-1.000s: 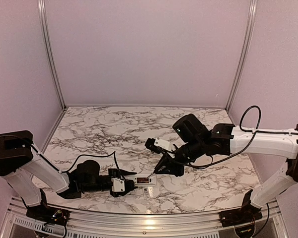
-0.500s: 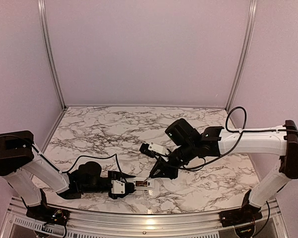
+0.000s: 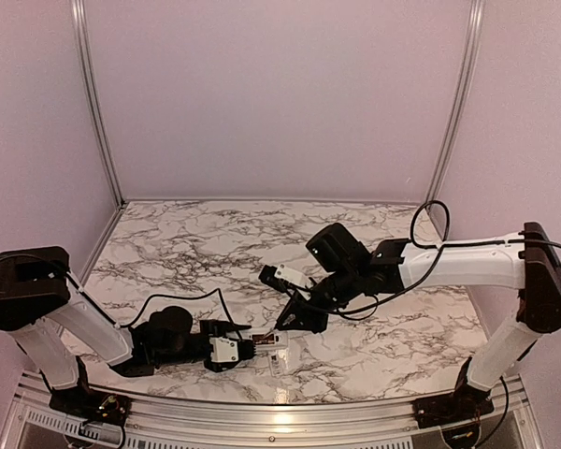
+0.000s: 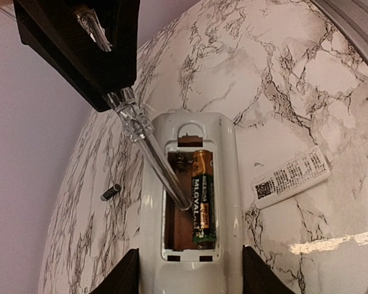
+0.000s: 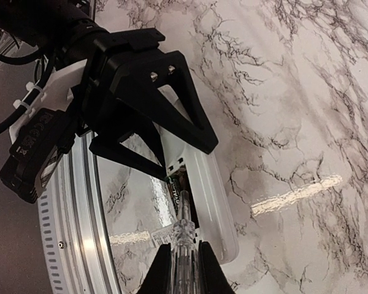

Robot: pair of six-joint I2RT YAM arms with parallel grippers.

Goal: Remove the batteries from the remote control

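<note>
My left gripper [image 4: 190,277] is shut on the white remote control [image 4: 190,257], holding its sides with the back facing up and the dark recess open. One battery [image 4: 203,196], dark with a gold end, lies in the recess's right slot. The left slot is bare. A second battery [image 4: 110,192] lies on the marble to the remote's left. My right gripper [image 5: 184,272] is shut on a clear plastic stick [image 5: 184,229]. The stick's tip [image 4: 183,202] rests inside the recess against the battery. From above, the right gripper [image 3: 294,319] hangs just above the remote control [image 3: 269,342].
The thin pale cover strip [image 4: 290,177] with a printed label lies on the marble right of the remote, near the table's front edge [image 3: 280,398]. A metal rail [image 5: 80,233] runs close beside the remote. Purple walls enclose the table.
My right arm has swung left and down towards the left gripper, bringing the clear stick's tip into the remote's open recess. The left gripper holds the remote in nearly the same place.
</note>
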